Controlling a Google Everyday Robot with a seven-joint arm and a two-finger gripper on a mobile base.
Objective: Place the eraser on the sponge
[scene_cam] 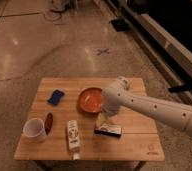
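Pincer wide open, I hold nothing; hovers just above eraser on tabletop, sponge well apart.

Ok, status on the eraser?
Gripper open, right at the eraser, nothing lifted. Eraser flat on the table, not yet on the sponge. Orange bowl sits between the two.
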